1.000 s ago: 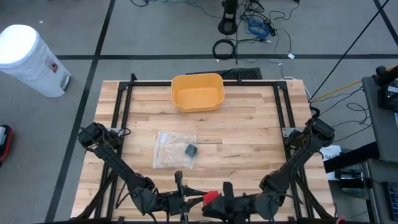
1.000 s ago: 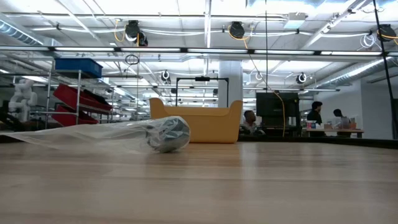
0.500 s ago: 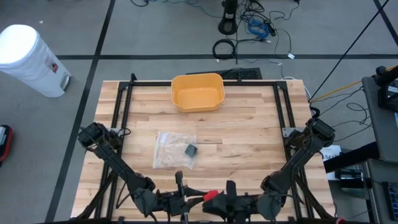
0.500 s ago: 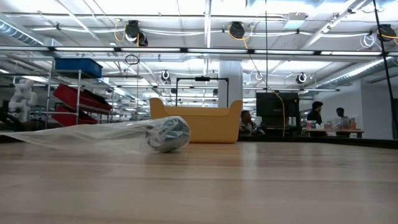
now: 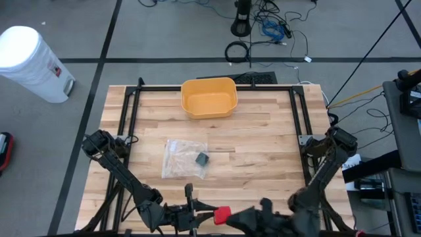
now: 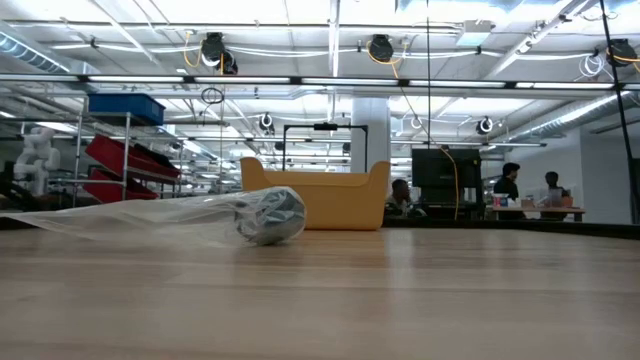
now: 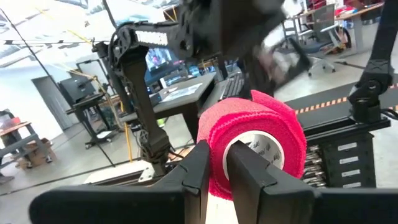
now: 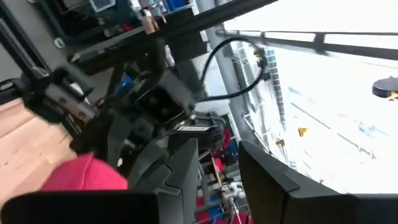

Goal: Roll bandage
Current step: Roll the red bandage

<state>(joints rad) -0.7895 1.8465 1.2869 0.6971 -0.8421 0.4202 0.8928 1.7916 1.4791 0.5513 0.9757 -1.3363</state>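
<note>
A red bandage roll (image 5: 222,214) with a white core hangs over the table's near edge, held by my left gripper (image 5: 205,214), which reaches in level from the left. In the left wrist view the roll (image 7: 252,140) fills the middle, just beyond the gripper (image 7: 214,174). My right gripper (image 5: 248,216) stands to the right of the roll, apart from it. In its own wrist view the right gripper (image 8: 217,177) is open with nothing between the fingers, and the roll (image 8: 87,179) shows off to one side. My left gripper has the roll by its wall (image 7: 216,163), beside the white core (image 7: 258,149). One finger (image 7: 245,171) stands in front of the hollow core and seems to reach into it; the other (image 7: 196,171) is outside. The fingers come in level from the table's left. The roll hangs clear of the table.
A clear plastic bag (image 5: 184,158) with a dark small item (image 5: 202,158) lies flat mid-table, and also shows in the low view (image 6: 150,215). A yellow bin (image 5: 208,97) stands at the far middle. A black frame (image 5: 299,112) runs along the table's sides.
My right gripper has drawn away from the roll toward the table's right edge, rising a little and rolling about its own axis. The roll and my left gripper have stayed in place.
</note>
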